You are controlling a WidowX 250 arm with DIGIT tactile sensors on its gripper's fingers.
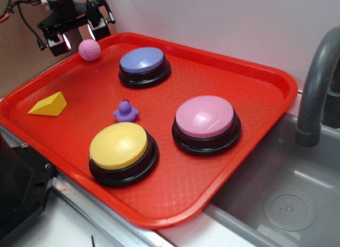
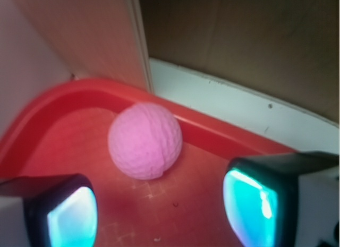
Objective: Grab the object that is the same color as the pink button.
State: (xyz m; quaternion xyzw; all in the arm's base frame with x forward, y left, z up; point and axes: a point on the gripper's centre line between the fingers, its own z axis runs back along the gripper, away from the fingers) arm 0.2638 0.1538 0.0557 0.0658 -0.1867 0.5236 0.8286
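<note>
Clearly dimpled small pink ball (image 2: 145, 141) on tray corner; gripper (image 2: 159, 212) spread wide, empty.

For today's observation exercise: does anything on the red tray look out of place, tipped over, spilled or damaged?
Nothing stands out. The three buttons sit upright, the duck stands, and the pink ball rests whole in the tray's far corner, with the open gripper beside it.
</note>
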